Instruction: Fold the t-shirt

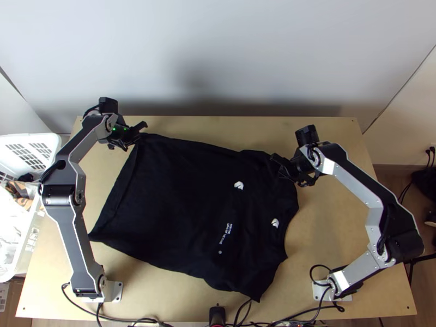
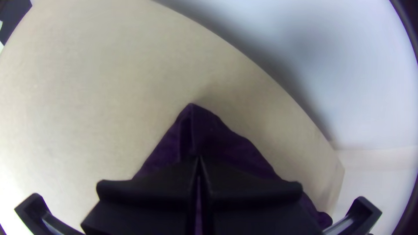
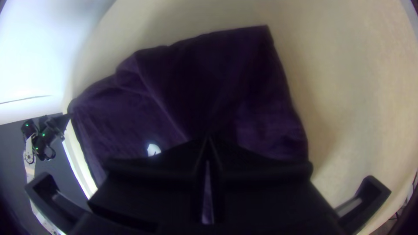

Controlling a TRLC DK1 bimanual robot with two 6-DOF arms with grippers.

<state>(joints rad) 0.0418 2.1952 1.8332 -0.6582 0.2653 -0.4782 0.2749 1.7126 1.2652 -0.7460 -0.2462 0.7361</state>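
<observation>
The black t-shirt [image 1: 169, 196], white-printed, lies spread and softly creased, pinched by the left gripper [image 1: 136, 135] and right gripper [image 1: 279, 162].

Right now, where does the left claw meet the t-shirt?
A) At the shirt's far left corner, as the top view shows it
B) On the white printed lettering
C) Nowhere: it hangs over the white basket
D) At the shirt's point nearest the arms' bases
A: the left claw is at the t-shirt's far left corner, with the cloth's tip showing just past it.
</observation>
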